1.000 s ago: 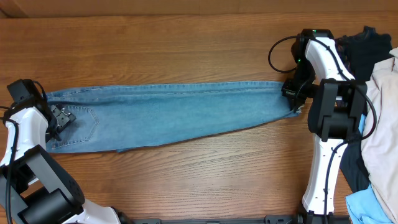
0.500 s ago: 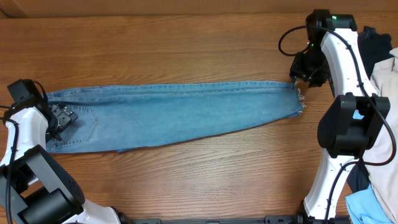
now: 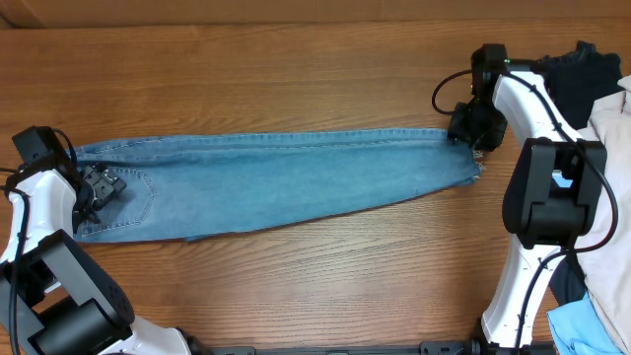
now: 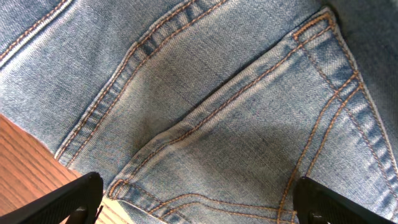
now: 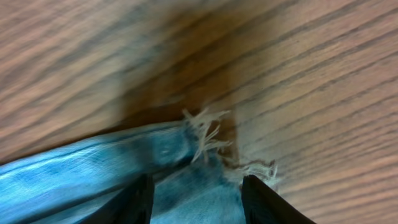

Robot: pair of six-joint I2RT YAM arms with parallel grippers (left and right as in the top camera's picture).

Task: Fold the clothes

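Note:
The light blue jeans (image 3: 276, 182) lie flat across the table, folded lengthwise, waist at the left and frayed hem at the right. My left gripper (image 3: 99, 187) hovers over the waist end with jaws wide apart; its wrist view shows a stitched back pocket (image 4: 249, 130) between the open fingers (image 4: 68, 199). My right gripper (image 3: 471, 136) is at the hem's far corner, open. In its wrist view the frayed hem (image 5: 205, 140) sits just ahead of the two dark fingers (image 5: 127, 202), with denim between them.
A pile of other garments lies at the right edge: a black one (image 3: 582, 74), a beige cloth (image 3: 606, 197) and a light blue piece (image 3: 592, 330). Bare wooden table (image 3: 296, 69) surrounds the jeans.
My right gripper moved up and away from the hem corner, then came back down to it. The jeans and the left arm have not moved.

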